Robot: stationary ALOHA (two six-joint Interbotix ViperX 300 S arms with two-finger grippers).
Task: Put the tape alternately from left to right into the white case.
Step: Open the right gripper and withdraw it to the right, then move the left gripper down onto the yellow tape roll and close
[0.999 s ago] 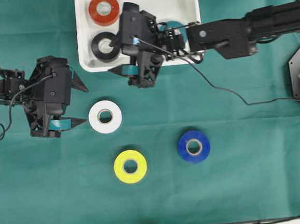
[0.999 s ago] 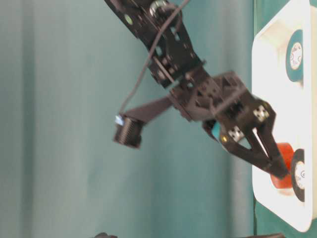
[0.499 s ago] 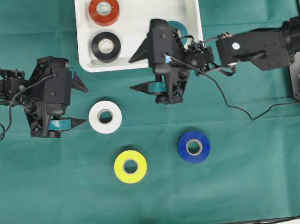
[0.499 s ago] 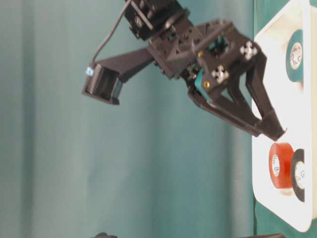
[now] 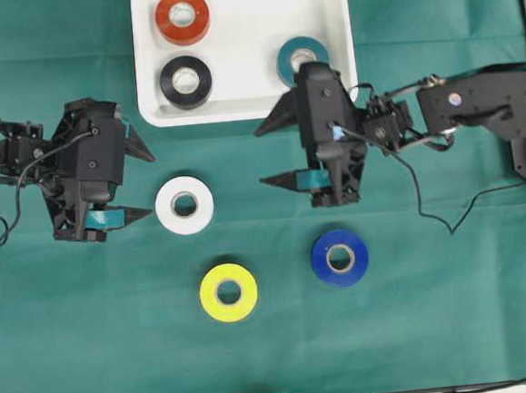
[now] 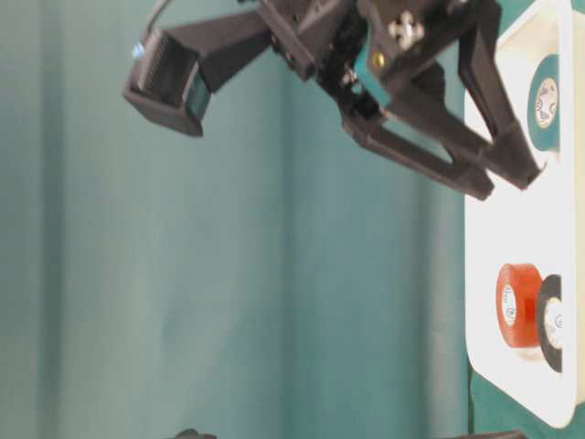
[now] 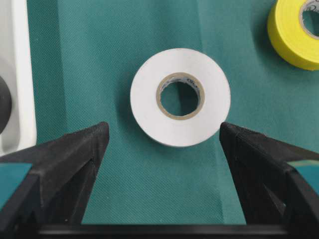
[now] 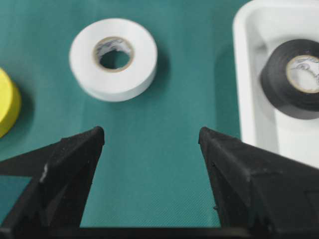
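A: With three rolls already lying in the large shallow white plastic case [image 5: 339, 27], this reads as the handover between turns. Red glossy tape roll [image 5: 182, 16] and black glossy tape roll [image 5: 187, 81] sit on its left side, teal glossy tape roll [image 5: 302, 57] near its right rim.

B: Tools?

A: Right tool [image 5: 276, 152] is spread wide with nothing between its fingers, hanging over the green cloth table [image 5: 453, 300] just outside the case's front edge, below the teal roll. Left tool [image 5: 143, 183] is also spread wide and empty, parked just left of the white glossy tape roll [image 5: 184, 204].

B: What's left out?

A: Three on the table: white, the yellow glossy tape roll [image 5: 229, 291] and the blue glossy tape roll [image 5: 340, 257]. All flat, well apart from each other.

B: So whose go?

A: My call: left arm, white roll. In the left wrist view the roll [image 7: 180, 96] is centred between the two fingers but ahead of the tips, not touching either.

B: Next move needs?

A: Advance until the fingers straddle the roll's outer wall, drop to the cloth, close across the full width. Then lift clear of the rim and set it in free space in the case, away from red and black. The right arm should stay out of that path; it's close to the case front edge. Blue looks like the right arm's next pick.
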